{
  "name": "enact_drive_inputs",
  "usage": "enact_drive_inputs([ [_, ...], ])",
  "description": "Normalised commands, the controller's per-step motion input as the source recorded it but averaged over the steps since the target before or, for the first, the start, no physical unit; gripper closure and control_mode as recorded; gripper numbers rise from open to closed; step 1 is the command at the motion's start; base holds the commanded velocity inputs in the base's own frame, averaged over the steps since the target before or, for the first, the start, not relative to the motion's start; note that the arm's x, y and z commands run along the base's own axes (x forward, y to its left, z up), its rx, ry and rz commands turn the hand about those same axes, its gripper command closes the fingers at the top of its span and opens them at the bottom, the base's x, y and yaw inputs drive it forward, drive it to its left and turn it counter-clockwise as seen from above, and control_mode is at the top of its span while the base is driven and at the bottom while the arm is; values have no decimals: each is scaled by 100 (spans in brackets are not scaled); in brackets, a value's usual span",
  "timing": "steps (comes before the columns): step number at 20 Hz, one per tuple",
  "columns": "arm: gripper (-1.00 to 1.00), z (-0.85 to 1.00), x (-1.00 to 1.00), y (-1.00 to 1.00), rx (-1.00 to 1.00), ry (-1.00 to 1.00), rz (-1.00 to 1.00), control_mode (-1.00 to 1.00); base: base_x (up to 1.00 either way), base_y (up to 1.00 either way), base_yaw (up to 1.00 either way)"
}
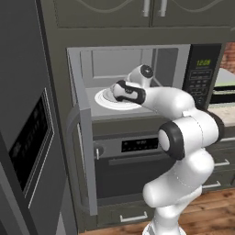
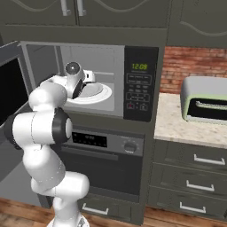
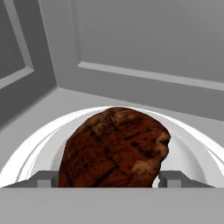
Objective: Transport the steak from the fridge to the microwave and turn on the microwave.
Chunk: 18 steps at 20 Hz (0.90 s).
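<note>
So the arm is reaching right into the open microwave (image 1: 137,82), whose door swings out to the left. In the hand view the steak (image 3: 114,148) sits dead centre between the two finger tips of the claw (image 3: 107,179), one grey tip on each side of it, hugging the meat. Looks like the claw is clamped on the steak, though the very bottom of the meat is hidden by the grey body of the claw, so I can't tell if it's touching the turntable (image 3: 192,148) or hanging just above it. Either way the steak is over the white round turntable, inside the grey cavity, with the back wall behind it.

From the left base view the hand is over the turntable (image 1: 103,98), wrist bent down into the cavity. The right base view shows the same thing from the other side, the hand blocking part of the turntable (image 2: 95,93).

The keypad panel (image 2: 139,84) to the right of the cavity shows green digits. Below the microwave is an oven (image 2: 106,150) with a knob and a dark display. The grey fridge (image 1: 27,137) stands along the left of the left base view. Off to the right, a small silver toaster oven (image 2: 205,99) sits on the pale surface (image 2: 177,126) in front of a brick wall
</note>
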Motion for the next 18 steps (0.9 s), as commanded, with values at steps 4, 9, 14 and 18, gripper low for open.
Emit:
enact_drive_inputs([
  [4,100,-12,32,0,-1,0,7,-100,0,0,0],
  [9,100,-14,26,0,-4,4,5,-100,0,0,0],
  [14,100,-14,30,0,-3,7,3,-100,0,0,0],
  [18,100,-10,33,0,0,7,3,-100,0,0,0],
])
